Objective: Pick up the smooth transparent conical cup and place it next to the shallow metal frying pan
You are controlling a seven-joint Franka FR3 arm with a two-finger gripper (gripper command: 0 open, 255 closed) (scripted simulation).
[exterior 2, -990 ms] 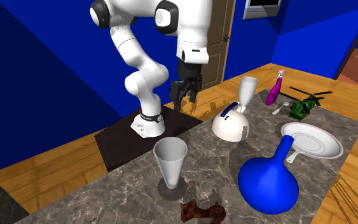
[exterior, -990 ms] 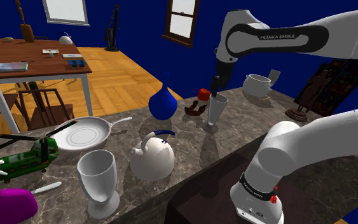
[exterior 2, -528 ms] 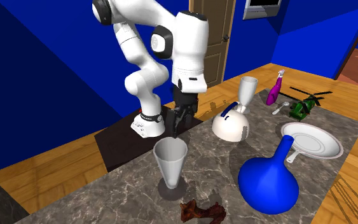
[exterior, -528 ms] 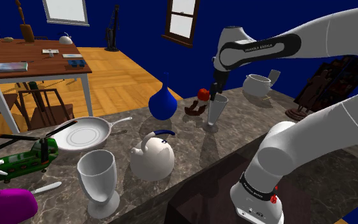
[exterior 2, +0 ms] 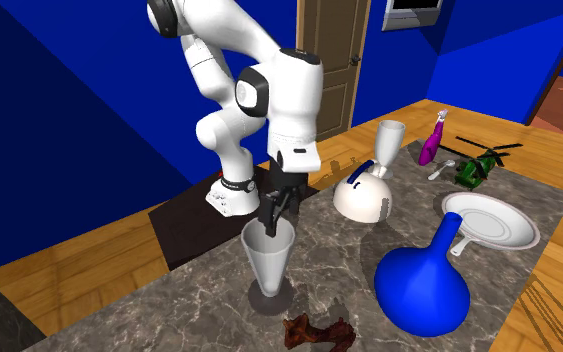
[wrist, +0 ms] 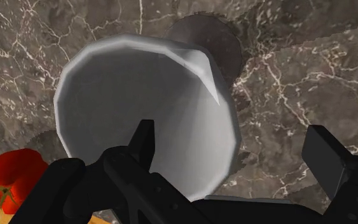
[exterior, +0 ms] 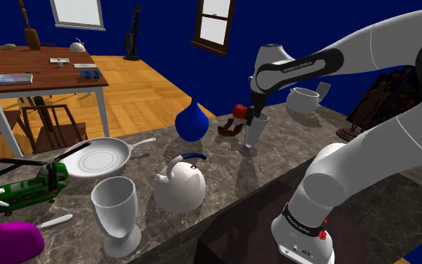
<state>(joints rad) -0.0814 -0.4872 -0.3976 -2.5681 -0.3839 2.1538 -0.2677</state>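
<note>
The dark marble counter [exterior: 220, 171] carries a grey conical cup [wrist: 152, 108], upright on its round foot. The gripper [wrist: 234, 137] has its 2 fingers [wrist: 144, 137] spread wide across the rim, 1 inside the cup's mouth and 1 outside its wall. The frying pan [exterior: 100, 157] lies well apart from the fingers, past a white kettle [exterior: 179, 184].

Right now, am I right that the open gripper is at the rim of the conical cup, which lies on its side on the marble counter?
Not quite: the conical cup stands upright on its base, not on its side, as the second exterior view shows. The rest holds: open gripper at its rim, cup on the marble counter.
</note>
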